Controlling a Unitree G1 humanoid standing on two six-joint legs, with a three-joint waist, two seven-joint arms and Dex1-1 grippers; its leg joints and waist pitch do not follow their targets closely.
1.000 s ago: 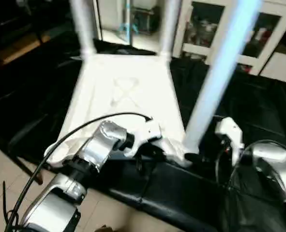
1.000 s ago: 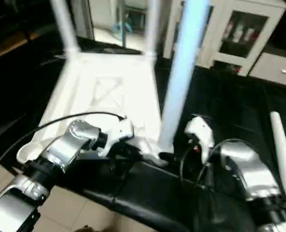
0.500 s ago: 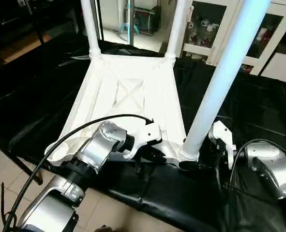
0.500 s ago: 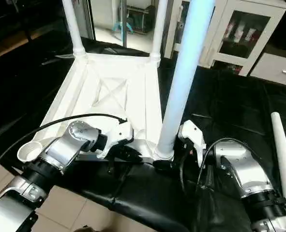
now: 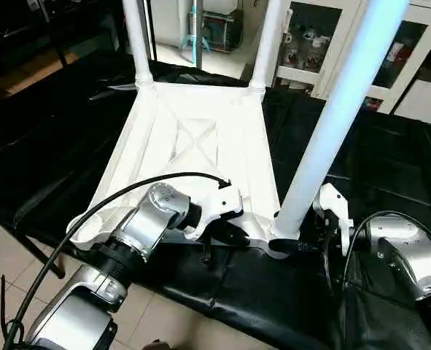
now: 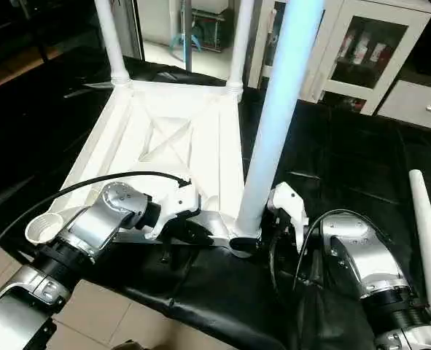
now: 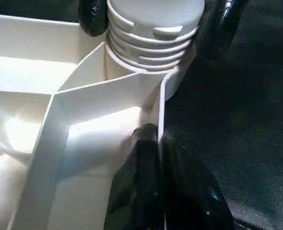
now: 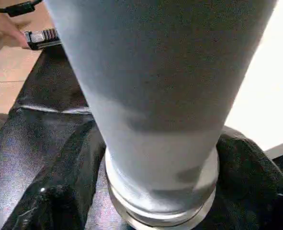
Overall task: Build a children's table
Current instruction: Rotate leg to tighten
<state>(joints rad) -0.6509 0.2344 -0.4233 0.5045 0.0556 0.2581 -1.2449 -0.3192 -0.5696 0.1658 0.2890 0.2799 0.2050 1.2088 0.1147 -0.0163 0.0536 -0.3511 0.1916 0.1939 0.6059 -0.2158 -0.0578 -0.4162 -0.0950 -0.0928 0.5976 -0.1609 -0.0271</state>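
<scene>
Three legs stand in the upturned children's table (image 5: 193, 146) near the surface's (image 5: 390, 168) front edge; hollow plastic, light, stiff, slick; left tool (image 7: 155, 139) pinches its rim; right tool (image 8: 146, 158) brackets the near leg (image 5: 324, 138) base, best gripped there.

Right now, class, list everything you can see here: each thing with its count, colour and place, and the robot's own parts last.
Tabletop: one, white, upside down on the black cloth, ribbed side up.
Fitted legs: three, white, upright in corner sockets, two far, one near right.
Loose leg: one, white, lying on the cloth at far right.
Work table: one, black-covered, under everything.
Cabinets: white, glass doors, behind.
Left gripper: black fingers pinching the tabletop's edge wall.
Right gripper: black fingers either side of the near leg's base.
</scene>
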